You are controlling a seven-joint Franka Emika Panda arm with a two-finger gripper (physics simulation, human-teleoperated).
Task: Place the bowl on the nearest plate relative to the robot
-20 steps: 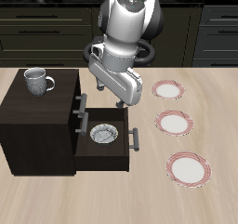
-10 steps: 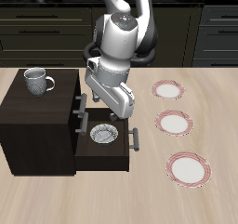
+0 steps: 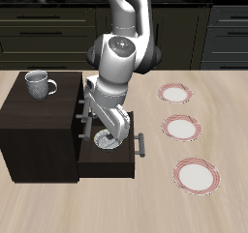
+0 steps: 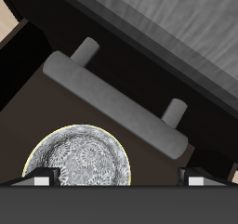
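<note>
Bowl in the open drawer, your gripper above it

The bowl [image 4: 84, 163] sits in the pulled-out drawer [image 3: 133, 165] of the dark cabinet [image 3: 37, 131], so you come from above; your gripper [image 3: 109, 139] is spread, holding nothing; the plate [image 3: 178, 94] nearest the robot's base lies well apart

- Grey handled mug [image 3: 39, 83] standing upright on the dark cabinet [image 3: 34, 126].
- Cabinet drawer [image 3: 108, 160] pulled open; its grey handle [image 4: 116, 105] looks like a bar.
- Light wooden desk [image 3: 228, 121].
</note>
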